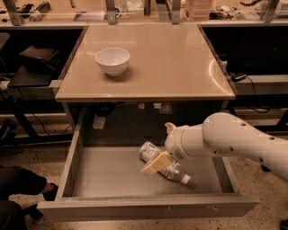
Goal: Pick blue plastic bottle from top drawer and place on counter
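The blue plastic bottle [170, 169] lies on its side on the grey floor of the open top drawer [108, 179], white cap toward the front right. My gripper [155, 164], with yellowish fingers, hangs right over the middle of the bottle and hides part of it. The white arm reaches in from the right. The glossy beige counter [166, 63] is above the drawer.
A round white bowl [112, 60] stands on the counter's left part. A cluttered bench with metal posts [108, 9] runs behind the counter. Dark shelves flank both sides. A dark object [18, 184] lies on the floor at lower left.
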Robot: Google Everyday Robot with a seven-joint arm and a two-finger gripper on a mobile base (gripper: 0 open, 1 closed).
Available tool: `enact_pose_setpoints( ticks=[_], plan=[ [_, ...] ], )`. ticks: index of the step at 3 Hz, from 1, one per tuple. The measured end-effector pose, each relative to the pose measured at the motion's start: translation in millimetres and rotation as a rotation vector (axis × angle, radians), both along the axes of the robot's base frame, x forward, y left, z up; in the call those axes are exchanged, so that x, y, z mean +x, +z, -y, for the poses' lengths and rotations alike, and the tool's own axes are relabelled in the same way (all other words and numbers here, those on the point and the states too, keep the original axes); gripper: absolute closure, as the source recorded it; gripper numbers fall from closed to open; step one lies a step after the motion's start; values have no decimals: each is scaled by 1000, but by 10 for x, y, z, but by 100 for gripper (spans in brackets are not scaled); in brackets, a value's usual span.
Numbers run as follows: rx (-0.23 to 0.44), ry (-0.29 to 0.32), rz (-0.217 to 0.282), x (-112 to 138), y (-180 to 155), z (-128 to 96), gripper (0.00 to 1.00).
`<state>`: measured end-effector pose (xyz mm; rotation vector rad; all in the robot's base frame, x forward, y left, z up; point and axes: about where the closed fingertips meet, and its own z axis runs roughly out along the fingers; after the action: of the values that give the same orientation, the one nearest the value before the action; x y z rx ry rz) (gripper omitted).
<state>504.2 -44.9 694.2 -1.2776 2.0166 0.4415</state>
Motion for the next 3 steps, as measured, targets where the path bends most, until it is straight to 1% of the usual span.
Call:
enact_pose_setpoints(
  ticks=[1,2,3],
  plan=[
    [2,-3,5,13,-8,-13,0],
    [4,-21,4,41,-25,-34,0],
    [51,-72,-30,156,-317,-108,0]
  ],
)
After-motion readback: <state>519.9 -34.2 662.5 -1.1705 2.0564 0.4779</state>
